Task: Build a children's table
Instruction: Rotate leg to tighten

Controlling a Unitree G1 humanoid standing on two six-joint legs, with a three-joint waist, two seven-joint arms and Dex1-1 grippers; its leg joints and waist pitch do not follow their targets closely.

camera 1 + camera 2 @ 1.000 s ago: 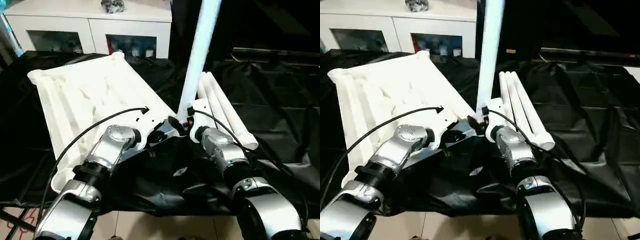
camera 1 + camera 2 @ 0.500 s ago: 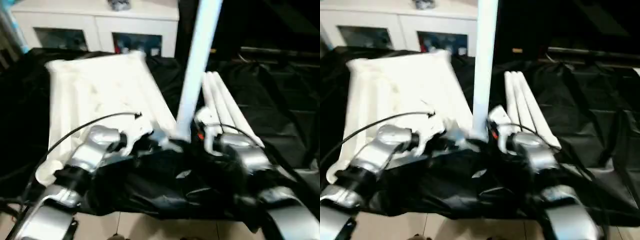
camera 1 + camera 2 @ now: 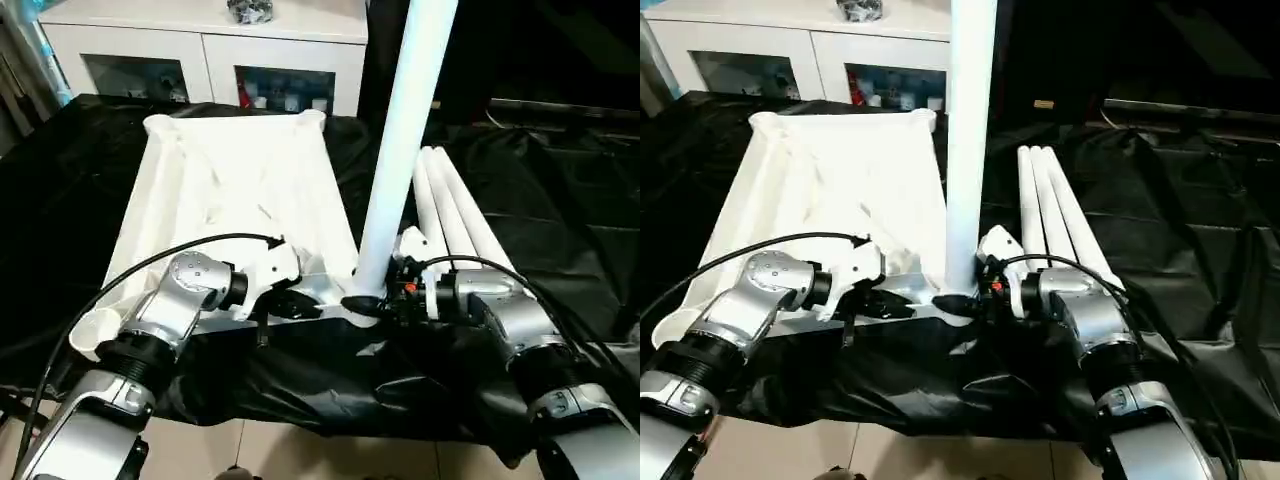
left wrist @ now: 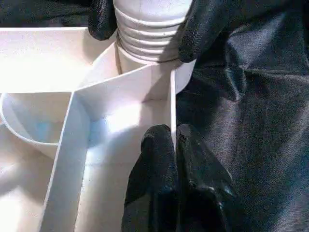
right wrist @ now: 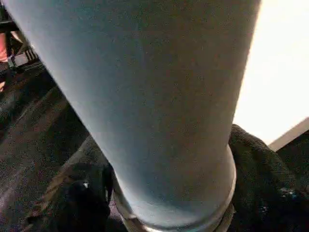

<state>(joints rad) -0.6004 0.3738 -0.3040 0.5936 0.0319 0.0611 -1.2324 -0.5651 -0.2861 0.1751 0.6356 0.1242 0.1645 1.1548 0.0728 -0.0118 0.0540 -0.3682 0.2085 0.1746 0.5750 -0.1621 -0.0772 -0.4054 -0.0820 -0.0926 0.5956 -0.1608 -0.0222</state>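
- Tabletop (image 3: 235, 200) is lying underside up on the black cloth (image 3: 560, 230) in front of us, ribs showing, with its long axis running from our near side toward the far side, where the white cabinet (image 3: 200, 50) stands.
- Its near edge sits close to the near edge of the cloth, and just past that the cloth hangs down to the tiled floor (image 3: 300, 455), so not much room on our side.
- Left of the tabletop we've got a wide strip of bare cloth, and there's open cloth on the far right too.
- One leg (image 3: 405, 150) stands nearly upright in the near right corner socket (image 4: 145, 58), leaning slightly right at the top and running out of the top of our head view. In the left wrist view its ribbed end sits in the socket.
- Three more legs (image 3: 450, 215) lie side by side on the cloth just right of the standing one, pointing near to far.
- Our left gripper (image 4: 175, 150) is clenched on the thin near wall of the tabletop, right beside that corner socket.
- Our right gripper (image 3: 372, 303) has its black fingers (image 4: 200, 29) on either side of the base of the standing leg, touching it.
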